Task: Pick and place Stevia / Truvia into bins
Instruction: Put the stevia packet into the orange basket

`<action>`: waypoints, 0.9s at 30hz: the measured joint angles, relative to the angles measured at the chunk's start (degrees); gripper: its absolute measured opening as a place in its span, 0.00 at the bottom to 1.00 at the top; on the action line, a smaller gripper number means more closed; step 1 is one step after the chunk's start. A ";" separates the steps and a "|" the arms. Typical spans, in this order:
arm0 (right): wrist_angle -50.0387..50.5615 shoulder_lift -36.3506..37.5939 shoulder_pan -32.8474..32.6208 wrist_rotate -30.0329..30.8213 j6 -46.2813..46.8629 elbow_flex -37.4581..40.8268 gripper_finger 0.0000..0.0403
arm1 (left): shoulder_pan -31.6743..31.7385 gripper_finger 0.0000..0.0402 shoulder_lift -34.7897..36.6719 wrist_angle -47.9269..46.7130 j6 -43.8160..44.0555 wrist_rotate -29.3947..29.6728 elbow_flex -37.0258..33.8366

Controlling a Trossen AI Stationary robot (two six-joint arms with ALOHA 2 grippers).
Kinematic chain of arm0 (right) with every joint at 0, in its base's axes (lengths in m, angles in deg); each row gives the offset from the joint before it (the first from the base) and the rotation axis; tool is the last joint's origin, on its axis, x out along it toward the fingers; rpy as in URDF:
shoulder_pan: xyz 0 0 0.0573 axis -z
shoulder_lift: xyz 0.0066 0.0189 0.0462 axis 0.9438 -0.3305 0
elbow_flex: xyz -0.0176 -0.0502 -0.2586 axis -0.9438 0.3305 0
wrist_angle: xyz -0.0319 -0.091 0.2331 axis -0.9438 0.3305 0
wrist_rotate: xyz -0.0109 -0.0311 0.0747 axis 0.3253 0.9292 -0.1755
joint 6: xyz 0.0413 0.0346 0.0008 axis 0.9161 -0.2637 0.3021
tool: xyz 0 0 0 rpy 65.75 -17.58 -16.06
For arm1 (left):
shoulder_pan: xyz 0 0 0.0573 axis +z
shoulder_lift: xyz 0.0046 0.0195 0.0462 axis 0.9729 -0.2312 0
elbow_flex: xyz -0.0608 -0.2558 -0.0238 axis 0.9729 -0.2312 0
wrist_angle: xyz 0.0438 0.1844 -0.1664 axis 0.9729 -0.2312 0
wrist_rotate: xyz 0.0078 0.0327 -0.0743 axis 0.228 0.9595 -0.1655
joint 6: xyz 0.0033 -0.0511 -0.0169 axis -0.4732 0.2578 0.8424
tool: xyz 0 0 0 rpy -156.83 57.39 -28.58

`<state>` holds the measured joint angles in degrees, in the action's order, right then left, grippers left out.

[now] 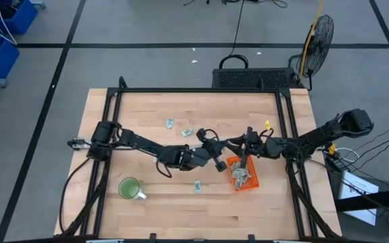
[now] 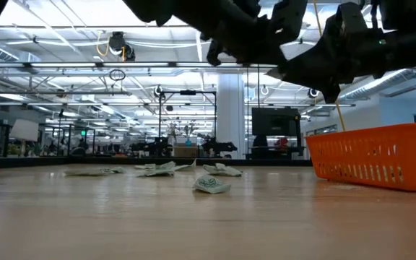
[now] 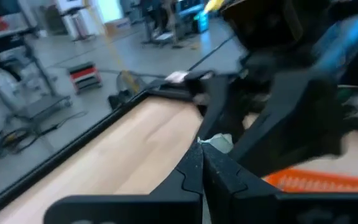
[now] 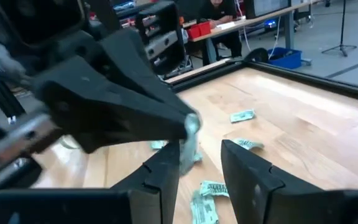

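The left gripper [image 3: 201, 163], jaws pressed together on a pale green paper sachet [image 3: 216, 144], meets the right gripper [image 4: 199, 163], jaws spread around it (seemingly a handover), just beside the shallow bright-orange plastic tray [image 1: 244, 176]. Next: release over the tray.

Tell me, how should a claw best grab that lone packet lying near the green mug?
Straight down from above, pinching the packet across its narrow width: it lies flat on bare table, clear all round. The left claw, beside the orange tray, holds another.
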<state>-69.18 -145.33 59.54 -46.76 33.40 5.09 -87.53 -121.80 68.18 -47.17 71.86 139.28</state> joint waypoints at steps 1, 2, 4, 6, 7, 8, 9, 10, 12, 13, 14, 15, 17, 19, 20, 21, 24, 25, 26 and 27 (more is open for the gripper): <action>0.07 0.00 0.17 -0.01 -0.43 0.00 0.28 | -0.02 0.02 -0.01 -0.25 -0.37 -0.21 0.45; 0.41 0.00 0.26 -0.01 -0.96 0.00 0.28 | -0.11 0.03 -0.01 -0.76 -0.46 -0.57 0.73; 0.66 0.00 0.26 0.00 -1.36 0.00 0.28 | -0.11 0.04 -0.01 -1.58 -0.13 -1.17 0.92; 0.65 -0.02 0.24 -0.10 -2.16 0.00 0.25 | -0.22 0.04 -0.03 -1.66 0.02 -1.17 0.92; 0.50 -0.02 0.24 -0.09 -2.95 0.00 0.23 | -0.26 0.03 -0.03 -1.60 -0.03 -1.17 0.92; 0.48 -0.02 0.24 -0.09 -3.65 0.00 0.21 | -0.32 0.02 -0.03 -1.59 -0.03 -1.17 0.92; 0.51 -0.02 0.21 -0.13 -4.06 0.00 0.18 | -0.34 0.01 -0.03 -1.78 -0.04 -1.19 0.92; 0.55 -0.02 0.16 -0.22 -4.22 0.00 0.15 | -0.37 0.01 -0.03 -2.19 -0.03 -1.28 0.92; 0.64 -0.02 0.18 -1.91 -5.03 0.00 0.10 | -0.37 0.02 -0.03 -2.63 0.04 -1.28 0.92; 0.56 -0.02 0.22 -3.24 -5.74 0.00 0.08 | -0.37 0.02 -0.03 -2.62 0.06 -1.28 0.92; 0.51 -0.02 0.22 -4.13 -6.41 0.00 0.05 | -0.37 0.03 -0.03 -2.62 0.06 -1.28 0.92; 0.50 -0.02 0.22 -4.49 -7.16 0.00 0.03 | -0.37 0.04 -0.03 -2.62 0.08 -1.28 0.92; 0.54 -0.02 0.22 -4.60 -8.45 0.00 0.01 | -0.37 0.05 -0.03 -2.62 0.10 -1.26 0.92; 0.54 -0.02 0.20 -4.64 -8.67 0.00 0.02 | -0.37 0.04 -0.03 -2.64 0.15 -1.35 0.92; 0.54 -0.02 0.20 -4.64 -8.69 0.00 0.02 | -0.37 0.04 -0.03 -2.64 0.06 -1.55 0.92; 0.60 -0.02 0.20 -4.65 -8.71 0.00 0.01 | -0.37 0.04 -0.03 -2.64 0.02 -1.71 0.90; 0.88 -0.02 0.20 -4.60 -9.63 0.00 0.01 | -0.46 0.03 -0.03 -2.70 -0.51 -1.96 0.90; 0.98 -0.02 0.20 -4.60 -10.01 -0.02 0.01 | -0.48 0.03 -0.03 -2.75 -0.94 -1.98 0.90; 1.19 -0.02 0.20 -4.61 -10.19 -0.03 0.01 | -0.55 0.04 -0.03 -2.93 -1.34 -2.01 0.90; 1.45 -0.02 0.20 -4.61 -10.20 -0.04 0.01 | -0.64 0.06 -0.03 -3.05 -1.68 -2.03 0.90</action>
<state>-67.73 -145.35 59.74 -51.36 23.20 5.04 -88.17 -121.83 65.14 -48.85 69.83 140.18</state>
